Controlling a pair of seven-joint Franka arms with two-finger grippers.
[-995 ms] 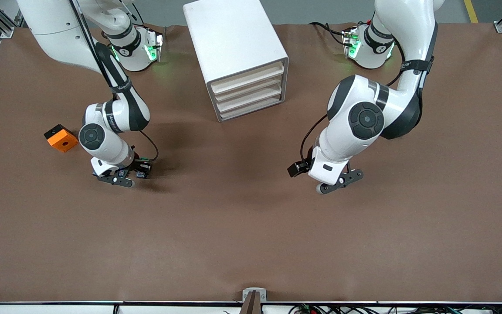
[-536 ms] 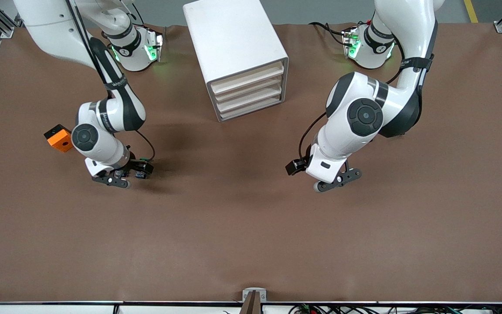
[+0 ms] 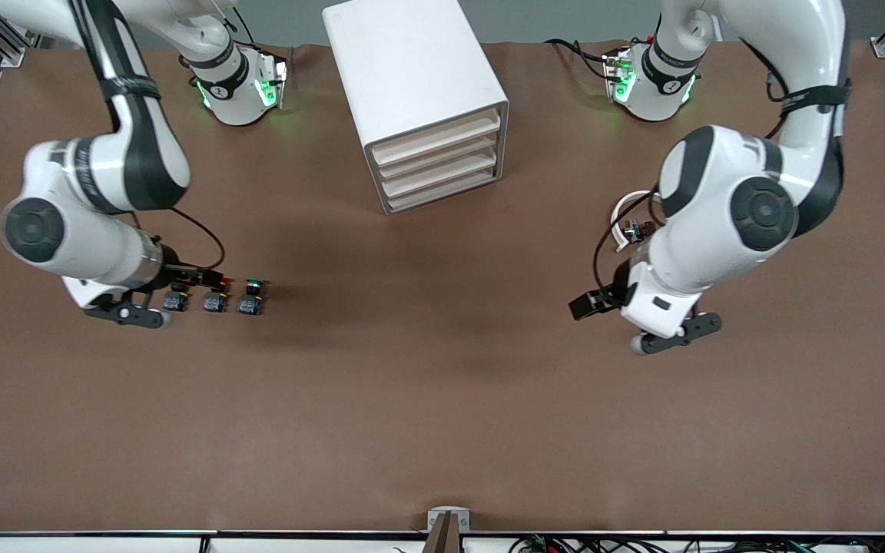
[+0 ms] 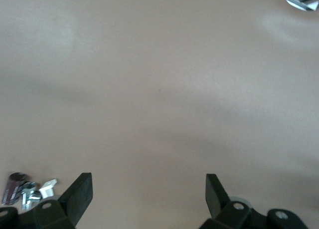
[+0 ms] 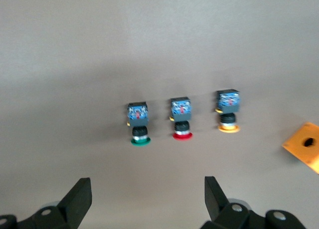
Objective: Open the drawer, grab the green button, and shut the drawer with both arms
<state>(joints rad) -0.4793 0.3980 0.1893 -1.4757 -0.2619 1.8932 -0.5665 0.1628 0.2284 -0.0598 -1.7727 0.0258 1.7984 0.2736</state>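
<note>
Both grippers are held apart and empty: right gripper (image 3: 124, 312) high over the row of buttons, left gripper (image 3: 673, 334) over bare table; all cabinet (image 3: 419, 100) drawers are shut.

Right gripper (image 3: 126, 313) high over the table, jaws spread, left gripper (image 3: 675, 335) likewise high, jaws spread

Three buttons lay in a row nearer the front camera than the cabinet (image 3: 418, 100), toward the right arm's end; the button (image 3: 251, 297) sat closest to the cabinet.
</note>
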